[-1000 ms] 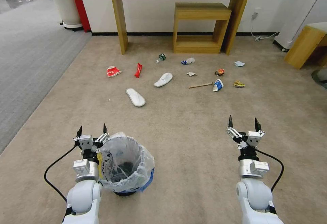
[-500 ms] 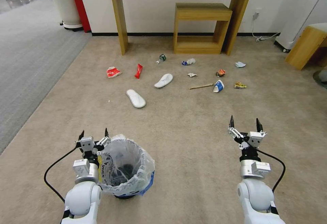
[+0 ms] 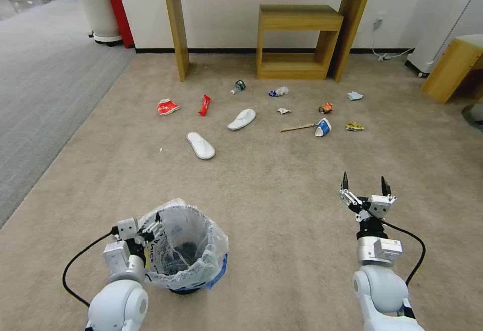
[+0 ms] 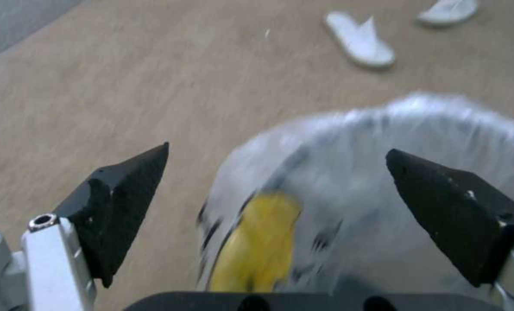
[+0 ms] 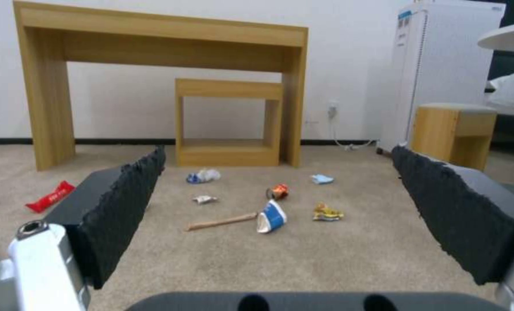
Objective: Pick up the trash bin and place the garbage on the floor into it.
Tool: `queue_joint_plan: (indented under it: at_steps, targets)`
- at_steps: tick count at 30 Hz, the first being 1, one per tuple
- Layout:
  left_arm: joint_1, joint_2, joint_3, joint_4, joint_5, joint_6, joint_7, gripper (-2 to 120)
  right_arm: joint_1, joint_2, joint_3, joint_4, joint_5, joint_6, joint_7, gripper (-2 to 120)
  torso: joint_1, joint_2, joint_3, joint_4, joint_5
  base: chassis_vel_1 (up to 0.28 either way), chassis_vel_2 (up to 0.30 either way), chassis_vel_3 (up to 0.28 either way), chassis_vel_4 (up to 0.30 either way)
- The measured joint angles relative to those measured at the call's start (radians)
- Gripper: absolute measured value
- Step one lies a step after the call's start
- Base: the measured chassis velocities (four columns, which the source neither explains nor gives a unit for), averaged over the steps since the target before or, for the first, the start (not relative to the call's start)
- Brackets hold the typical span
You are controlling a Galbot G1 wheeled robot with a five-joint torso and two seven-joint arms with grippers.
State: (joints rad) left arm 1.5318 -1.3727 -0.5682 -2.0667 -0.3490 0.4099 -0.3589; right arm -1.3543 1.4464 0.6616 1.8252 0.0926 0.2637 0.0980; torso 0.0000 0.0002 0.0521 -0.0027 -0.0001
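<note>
The trash bin, lined with a crinkly whitish bag, stands on the beige floor at the near left. My left gripper is open and low against the bin's left side. In the left wrist view the bag's edge lies between the fingers. My right gripper hangs open and empty over bare carpet at the near right. The garbage lies farther off: two white slippers, red wrappers, a blue-white cup, a wooden stick and a yellow wrapper.
A tall wooden desk and a low wooden shelf stand against the back wall. A wooden stool is at the right. Grey ribbed carpet borders the left, with a planter beyond. A white appliance stands by the wall.
My left gripper has sunk and drawn back along the bin's left side, its fingertips now at rim level. The right gripper has barely moved. The bin and litter lie as before.
</note>
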Motion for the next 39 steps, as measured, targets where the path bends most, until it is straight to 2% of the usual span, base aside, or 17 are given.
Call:
queue_joint_plan:
  at_steps: [3,6,8,17,26,39]
  targets:
    - [0.019,0.017,0.0,-0.009,-0.019,0.02,-0.028,100,-0.001,0.0,0.0,0.0,0.001,0.0,0.001,100,0.0,0.0,0.0,0.0,0.0001,0.0,0.0,0.0,0.0]
    - [0.043,0.043,0.007,-0.021,-0.106,0.073,-0.066,100,-0.003,-0.001,-0.001,0.002,0.002,-0.001,0.004,100,0.0,0.0,0.0,0.0,0.0,0.0,0.0,0.0,0.0]
    - [0.051,0.051,0.009,-0.019,-0.123,0.083,-0.074,100,-0.003,-0.001,-0.001,0.002,0.002,-0.001,0.005,100,0.0,0.0,0.0,0.0,0.0,0.0,0.0,0.0,0.0]
    - [0.068,0.069,0.021,0.005,-0.124,0.08,-0.096,100,-0.005,-0.004,0.001,0.011,0.007,-0.007,0.015,100,0.0,0.0,0.0,0.0001,0.0005,0.0,0.0,0.0,0.0]
    - [0.052,0.058,0.031,0.025,-0.126,0.076,-0.109,99,-0.005,-0.007,0.004,0.012,0.008,-0.007,0.017,100,0.0,0.0,0.0,0.0001,0.0007,0.0,0.0,0.0,0.0]
    - [0.037,0.058,0.043,0.031,-0.137,0.106,-0.121,98,0.005,-0.008,0.007,0.006,0.009,-0.014,0.018,100,0.0,0.0,0.0,-0.0002,-0.0001,0.0,0.0,0.0,0.0]
